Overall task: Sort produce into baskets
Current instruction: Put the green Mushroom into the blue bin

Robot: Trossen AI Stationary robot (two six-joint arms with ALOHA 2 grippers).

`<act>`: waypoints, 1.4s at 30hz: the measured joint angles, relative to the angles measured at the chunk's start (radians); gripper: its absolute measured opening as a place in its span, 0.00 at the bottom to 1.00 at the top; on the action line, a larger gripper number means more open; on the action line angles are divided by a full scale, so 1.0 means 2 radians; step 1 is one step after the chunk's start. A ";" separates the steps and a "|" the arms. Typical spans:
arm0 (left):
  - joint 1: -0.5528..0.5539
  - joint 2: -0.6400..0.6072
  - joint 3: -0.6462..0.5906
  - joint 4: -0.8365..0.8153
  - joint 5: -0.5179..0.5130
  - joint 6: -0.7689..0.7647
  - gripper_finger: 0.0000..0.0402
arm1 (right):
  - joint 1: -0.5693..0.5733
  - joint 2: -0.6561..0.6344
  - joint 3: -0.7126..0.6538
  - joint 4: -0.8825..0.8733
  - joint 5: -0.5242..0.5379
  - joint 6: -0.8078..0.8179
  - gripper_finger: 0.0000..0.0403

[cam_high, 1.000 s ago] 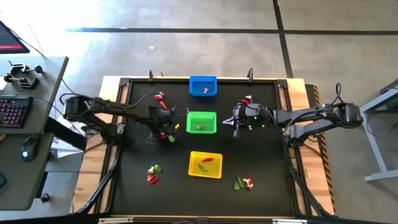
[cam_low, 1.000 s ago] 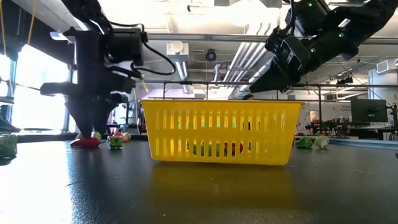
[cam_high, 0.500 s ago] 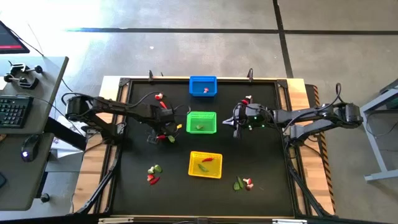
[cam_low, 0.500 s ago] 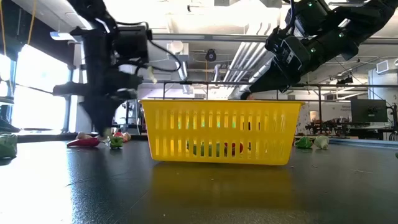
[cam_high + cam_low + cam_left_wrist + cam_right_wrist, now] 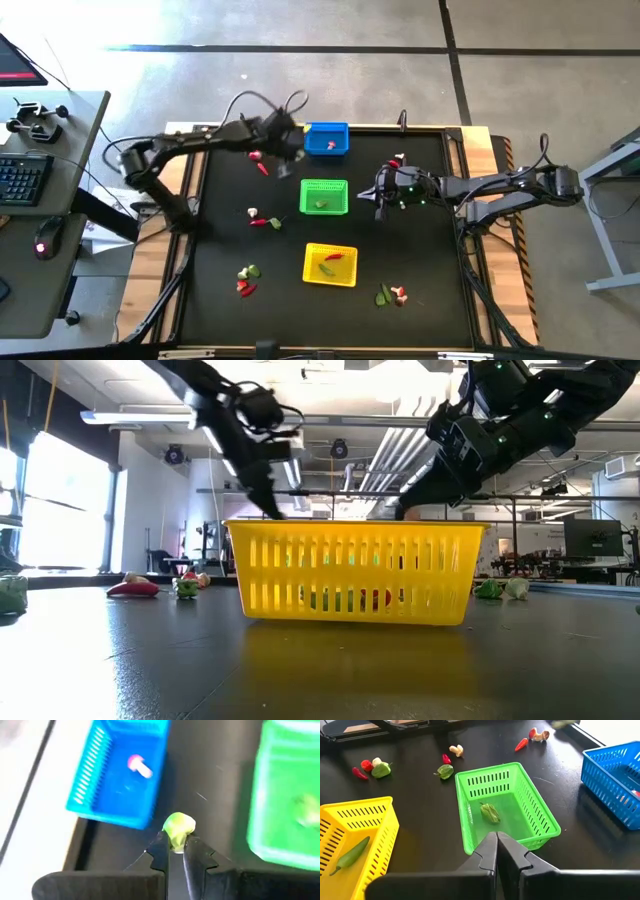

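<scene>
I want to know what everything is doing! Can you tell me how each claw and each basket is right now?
left gripper: shut on a green leafy bit, raised between blue and green baskets.
right gripper: shut, empty, beside the green basket.
blue basket: upright, one mushroom bit inside.
green basket: upright, one green bit inside.
yellow basket: upright, a red chilli and a green piece inside.

We see the left gripper [image 5: 173,851] now at twelve o'clock by the blue basket [image 5: 326,138], pinching a green leafy bit [image 5: 178,826] off the table.
</scene>
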 joint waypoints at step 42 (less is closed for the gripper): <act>0.070 0.242 0.241 -0.049 0.014 0.019 0.37 | 0.000 0.000 0.000 -0.005 0.000 0.002 0.00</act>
